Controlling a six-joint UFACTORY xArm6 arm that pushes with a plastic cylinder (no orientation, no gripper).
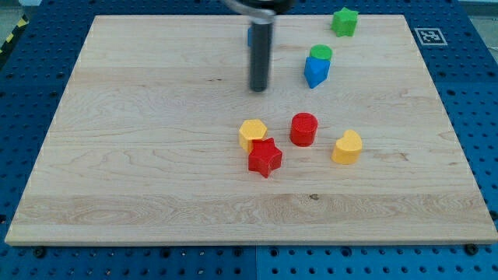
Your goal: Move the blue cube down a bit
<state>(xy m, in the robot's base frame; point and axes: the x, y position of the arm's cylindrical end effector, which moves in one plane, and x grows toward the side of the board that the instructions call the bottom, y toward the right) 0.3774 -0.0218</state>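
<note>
The rod is hiding most of the blue cube near the view's top.
My tip is standing just below it; there is no claw to open or close. Below are sitting a yellow block, red star, red cylinder; right, a blue block touching a green cylinder.

My rod is a straight, dark grey cylinder with a dull metallic sheen. Above, it joins a wider light grey mount, blurred at the frame's edge. My tip is blunt and flat.
</note>
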